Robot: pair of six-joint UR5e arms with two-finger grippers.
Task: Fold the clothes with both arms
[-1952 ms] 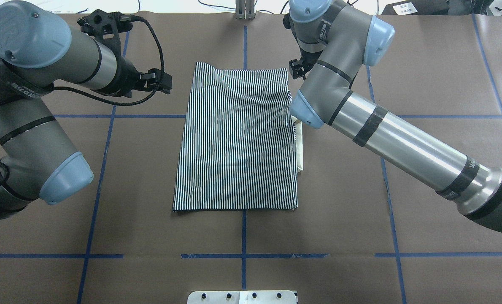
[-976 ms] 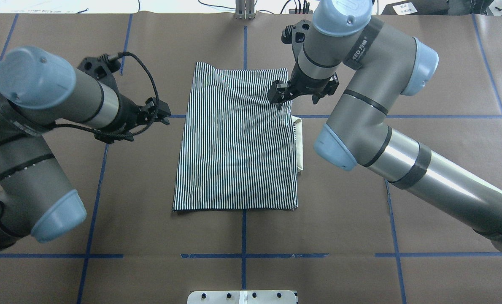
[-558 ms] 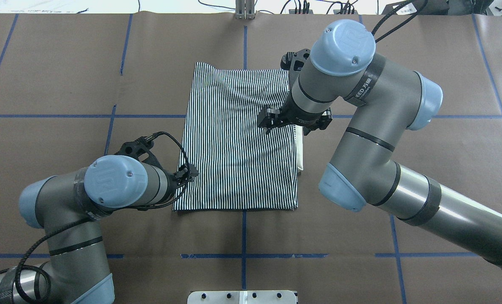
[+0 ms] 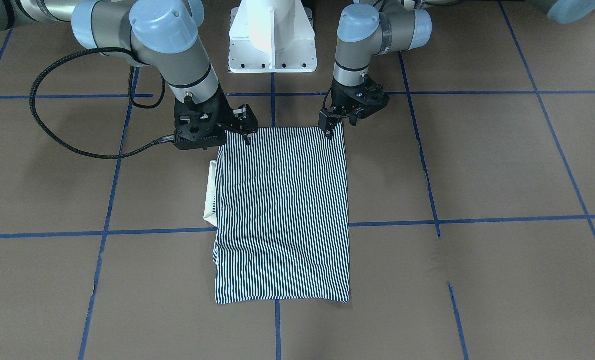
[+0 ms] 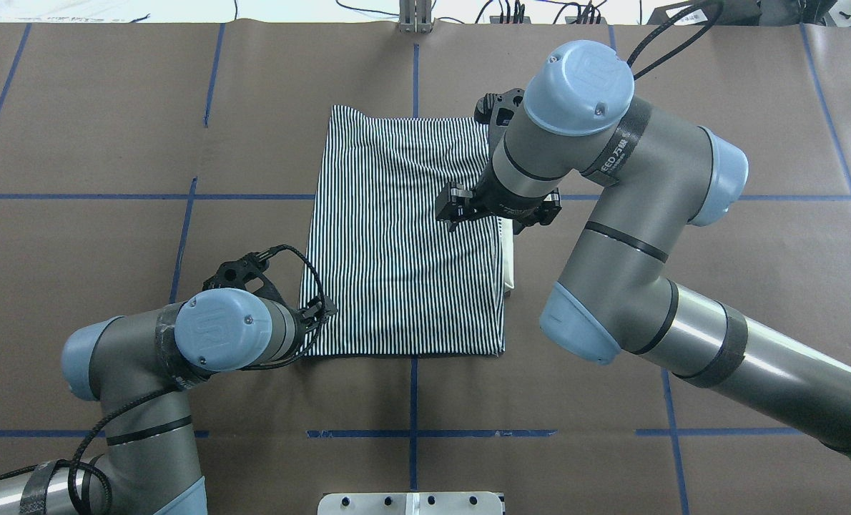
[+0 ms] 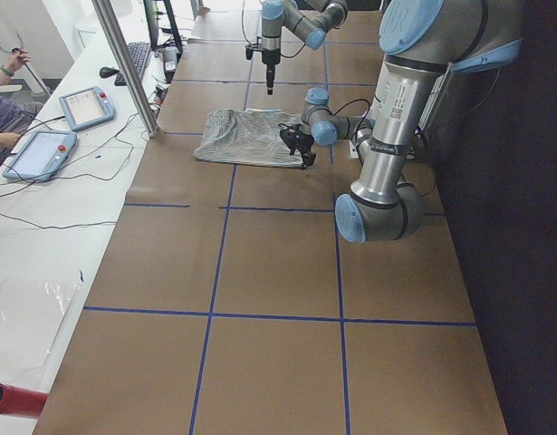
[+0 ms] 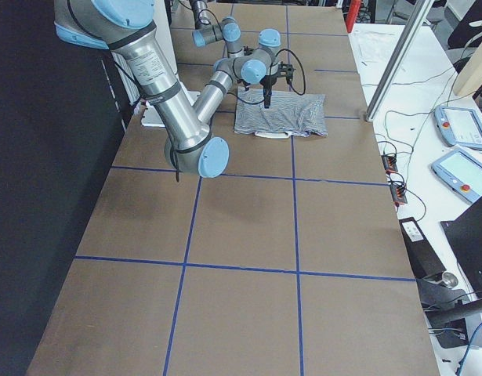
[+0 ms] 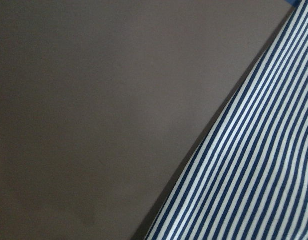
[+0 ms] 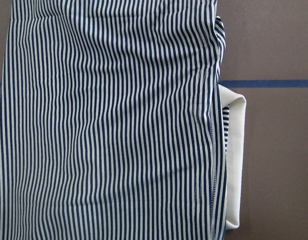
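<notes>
The striped polo shirt (image 5: 404, 236) lies folded into a long rectangle in the middle of the table, with its cream collar (image 5: 509, 250) poking out under the right edge. My left gripper (image 5: 323, 310) is low at the shirt's near left corner and looks open; the left wrist view shows only the shirt's edge (image 8: 254, 165) on the table. My right gripper (image 5: 453, 213) hangs open well above the shirt's right side; in the front-facing view this gripper (image 4: 245, 132) is over the near corner. The right wrist view looks down on the stripes (image 9: 108, 125) and collar (image 9: 235, 165).
The table is covered in brown paper with blue tape lines (image 5: 412, 433). The white pedestal base (image 4: 272, 40) stands at the robot's edge. A metal post (image 6: 124, 63) and operator tablets (image 6: 43, 149) stand along the far side.
Both arms swung in toward the robot's side. My left gripper moved from beside the shirt's far left to its near left corner. My right gripper moved from the far right corner over the shirt's right side.
</notes>
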